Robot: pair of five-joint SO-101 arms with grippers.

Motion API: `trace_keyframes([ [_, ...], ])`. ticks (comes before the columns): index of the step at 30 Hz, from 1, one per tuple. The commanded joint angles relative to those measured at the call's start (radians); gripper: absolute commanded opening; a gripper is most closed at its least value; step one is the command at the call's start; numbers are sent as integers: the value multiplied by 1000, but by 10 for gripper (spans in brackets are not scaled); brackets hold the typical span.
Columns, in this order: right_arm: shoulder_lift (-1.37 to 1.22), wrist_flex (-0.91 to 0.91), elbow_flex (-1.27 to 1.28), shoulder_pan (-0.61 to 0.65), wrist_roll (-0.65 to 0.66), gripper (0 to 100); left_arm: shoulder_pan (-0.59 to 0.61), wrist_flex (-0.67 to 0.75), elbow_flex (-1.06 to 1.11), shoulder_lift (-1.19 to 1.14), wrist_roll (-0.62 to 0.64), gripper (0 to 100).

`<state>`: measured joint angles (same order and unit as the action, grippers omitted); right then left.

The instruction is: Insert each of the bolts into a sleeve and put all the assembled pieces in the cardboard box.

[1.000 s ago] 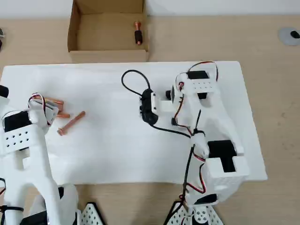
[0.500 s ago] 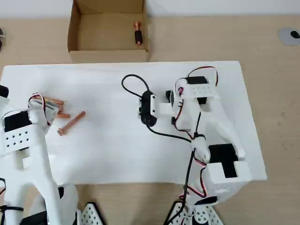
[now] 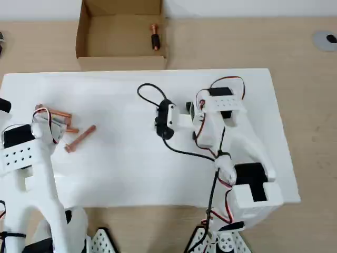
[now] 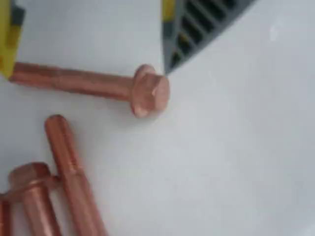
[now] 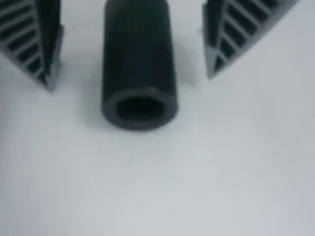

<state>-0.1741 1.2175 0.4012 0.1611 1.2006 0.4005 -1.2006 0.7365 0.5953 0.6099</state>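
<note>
A black sleeve (image 5: 139, 59) lies on the white mat, its open end facing the camera, between the spread fingers of my right gripper (image 5: 132, 79), which is open. In the high view the right arm's wrist (image 3: 181, 118) hangs over the middle of the mat (image 3: 121, 158). Several copper bolts (image 3: 80, 138) lie at the mat's left side. My left gripper (image 4: 88, 71) is open low over them, with one bolt (image 4: 88, 83) lying crosswise between its fingers and two more bolts (image 4: 69, 172) beside it. One bolt inside a sleeve (image 3: 155, 37) lies in the cardboard box (image 3: 84, 31).
The cardboard box stands on the wooden table beyond the mat's far edge, left of centre. A black cable (image 3: 147, 89) loops over the mat beside the right arm's black camera (image 3: 165, 118). A grey disc (image 3: 324, 40) sits at the table's far right.
The right arm has shifted slightly to the left over the mat. The left arm has moved a little, and more of the far bolt shows beside it.
</note>
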Motion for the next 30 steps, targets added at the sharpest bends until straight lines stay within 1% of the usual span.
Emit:
trace_keyframes([
  [1, -13, -41, 15, 8, -17, 231, 11, -17, -55, 28, 0, 216],
  [6, -13, -41, 15, 7, -35, 217, 11, -14, -55, 28, 0, 216],
  [11, -13, -51, 15, 8, -37, 96, 11, -11, -55, 28, 0, 216],
  [14, -13, -84, 15, 5, -68, 58, 11, -12, -55, 28, 0, 217],
  [20, -13, -100, 15, 5, -86, 50, 11, -15, -55, 28, 0, 217],
  [23, -13, -98, 15, 5, -92, 21, 11, -15, -55, 28, 0, 217],
  [27, -5, -98, 2, 4, -144, 12, 9, -14, -55, 28, -23, 216],
  [30, -4, -95, -51, 4, -238, 12, 8, -18, -71, 28, -66, 215],
])
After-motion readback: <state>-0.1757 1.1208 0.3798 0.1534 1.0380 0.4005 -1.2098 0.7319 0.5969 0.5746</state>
